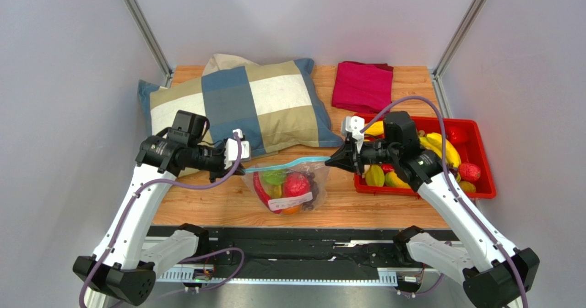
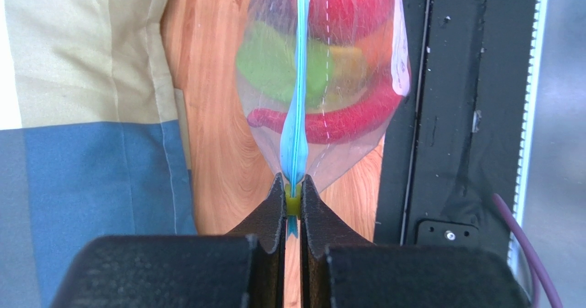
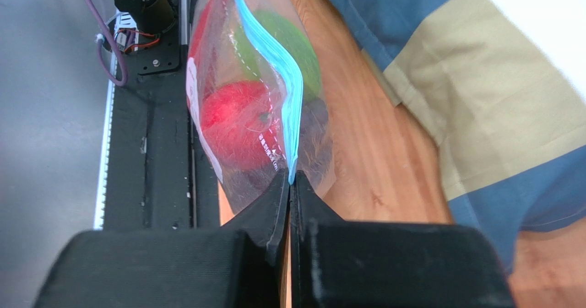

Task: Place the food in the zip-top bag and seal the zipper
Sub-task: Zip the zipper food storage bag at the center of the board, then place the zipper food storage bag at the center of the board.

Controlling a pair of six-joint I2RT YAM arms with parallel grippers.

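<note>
The zip-top bag (image 1: 289,188) hangs just above the table between my two grippers, its teal-blue zipper (image 1: 285,164) slightly slack and curved. Inside it the food shows through: a red apple (image 1: 297,184), a green mango (image 1: 274,177), an orange piece (image 1: 291,209). My left gripper (image 2: 294,184) is shut on the zipper's (image 2: 298,81) left end, a small yellow-green piece pinched between its fingers. My right gripper (image 3: 290,179) is shut on the zipper's (image 3: 275,61) right end, with the red apple (image 3: 234,122) and dark grapes (image 3: 316,133) just beyond. The strip looks pressed together along its length.
A red tray (image 1: 440,193) at the right holds bananas (image 1: 443,149), a red apple (image 1: 470,171) and mangoes (image 1: 375,176). A patchwork pillow (image 1: 241,105) lies at the back left, close behind my left gripper (image 1: 242,170). A folded red cloth (image 1: 362,85) lies at the back.
</note>
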